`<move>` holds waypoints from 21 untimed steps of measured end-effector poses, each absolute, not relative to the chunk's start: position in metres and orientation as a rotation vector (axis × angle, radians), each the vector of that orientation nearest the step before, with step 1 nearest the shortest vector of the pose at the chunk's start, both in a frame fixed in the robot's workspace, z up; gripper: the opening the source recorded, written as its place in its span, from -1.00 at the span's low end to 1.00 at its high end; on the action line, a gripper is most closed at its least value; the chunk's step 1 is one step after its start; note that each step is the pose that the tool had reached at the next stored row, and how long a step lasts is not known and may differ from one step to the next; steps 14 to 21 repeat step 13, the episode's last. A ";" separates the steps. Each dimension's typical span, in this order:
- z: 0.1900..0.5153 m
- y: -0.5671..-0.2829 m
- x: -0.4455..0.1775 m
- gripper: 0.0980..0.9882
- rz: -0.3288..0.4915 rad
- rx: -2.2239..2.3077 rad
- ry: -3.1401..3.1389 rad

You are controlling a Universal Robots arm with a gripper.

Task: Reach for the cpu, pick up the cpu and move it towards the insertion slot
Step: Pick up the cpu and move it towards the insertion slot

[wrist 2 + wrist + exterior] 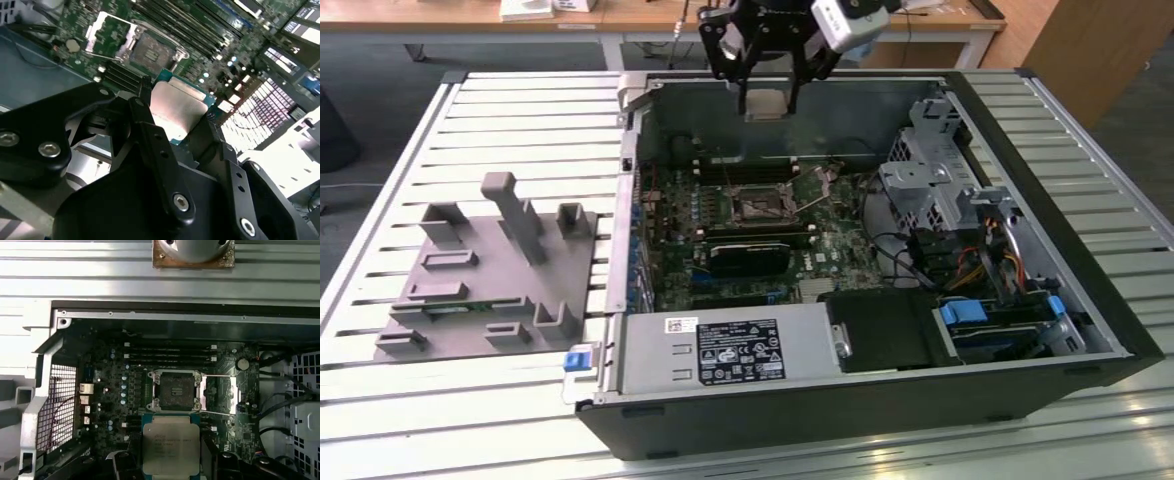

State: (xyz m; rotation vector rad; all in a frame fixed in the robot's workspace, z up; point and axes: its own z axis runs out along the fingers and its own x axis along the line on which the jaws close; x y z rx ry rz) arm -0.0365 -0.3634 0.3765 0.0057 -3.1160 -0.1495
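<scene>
The cpu [170, 446] is a flat square chip with a shiny silver top and a green edge. It hangs in the air, clamped between the black fingers [150, 135] of my gripper [769, 100], which is shut on it. In the exterior view the cpu [769, 101] is just inside the far wall of the open computer case. The insertion slot [755, 205] is a square black socket with a silver frame on the green motherboard. Both wrist views show the insertion slot [176, 390] [150, 51] lying open below and beyond the held cpu [177, 107], with its metal lid swung aside.
The open black computer case [1067, 330] lies on a slatted metal table [520, 130]. Inside it are a long black card [747, 255], a silver power supply [720, 350], drive cages [927, 190] and cables. A grey plastic fixture [487, 275] with upright blocks stands at the exterior view's left.
</scene>
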 end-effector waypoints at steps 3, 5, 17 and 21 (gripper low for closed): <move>0.376 -0.363 -0.025 0.00 -0.149 0.006 -3.116; 0.376 -0.363 -0.019 0.00 -0.150 0.006 -3.116; 0.375 -0.362 0.002 0.00 -0.149 0.006 -3.116; 0.375 -0.362 0.002 0.00 -0.149 0.006 -3.116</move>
